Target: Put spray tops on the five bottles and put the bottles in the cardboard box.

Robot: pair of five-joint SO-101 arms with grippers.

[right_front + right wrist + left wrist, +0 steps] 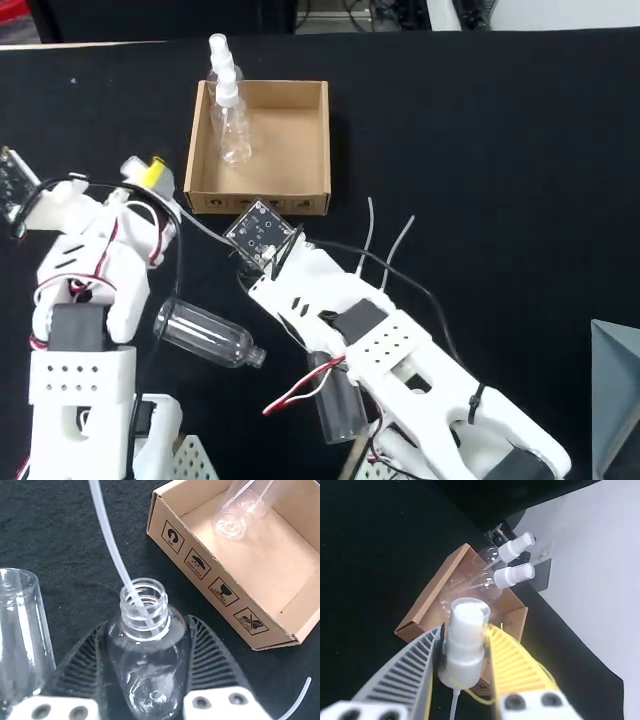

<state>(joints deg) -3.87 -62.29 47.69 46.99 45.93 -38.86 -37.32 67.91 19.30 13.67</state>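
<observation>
My left gripper (465, 630) is shut on a white spray top (465, 642), held in the air in front of the cardboard box (427, 597). The top's thin dip tube (112, 550) slants down into the open neck of a clear bottle (145, 645). My right gripper (147, 622) is shut on this upright bottle, just in front of the cardboard box (210, 575). Two capped bottles (230, 105) stand in the box's far left corner. In the high view the left gripper (150, 172) sits beside the box's near left corner, and the right arm (350, 330) crosses the table's middle.
An uncapped bottle (205, 335) lies on the black cloth between the arms. Another bottle (338, 405) lies partly under the right arm. Two loose white dip tubes (385, 245) stick out beside that arm. A grey object (615, 400) sits at the right edge.
</observation>
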